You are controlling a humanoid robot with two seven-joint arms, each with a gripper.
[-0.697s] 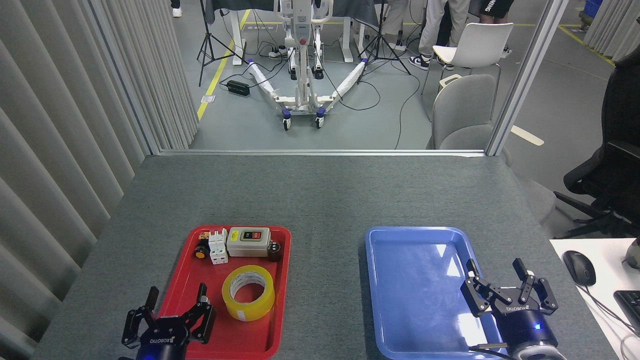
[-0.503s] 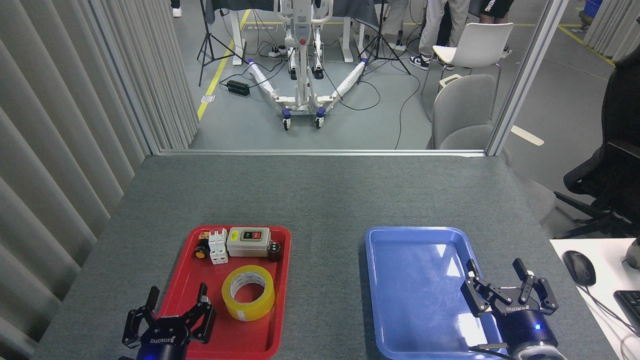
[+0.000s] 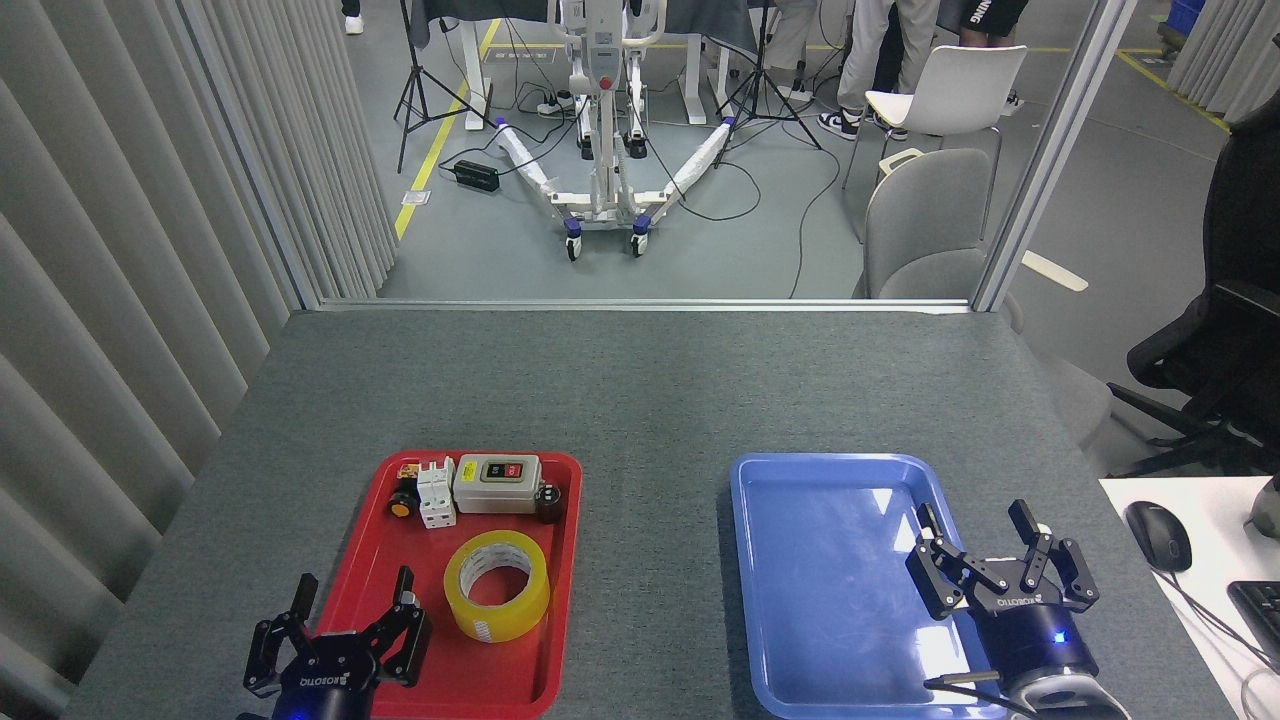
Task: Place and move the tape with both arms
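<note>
The tape (image 3: 497,584) lies flat in our red tray (image 3: 560,640) (near its middle). Our left gripper (image 3: 352,595) hangs beside it, fingers spread, empty; our right gripper (image 3: 973,525), also spread and empty, hangs over the blue tray (image 3: 800,640).

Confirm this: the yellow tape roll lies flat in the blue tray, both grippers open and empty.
Not quite. In the head view the tape lies flat in the red tray, not in the blue tray, which holds nothing. The rest stands: the left gripper and the right gripper are open and empty.
</note>
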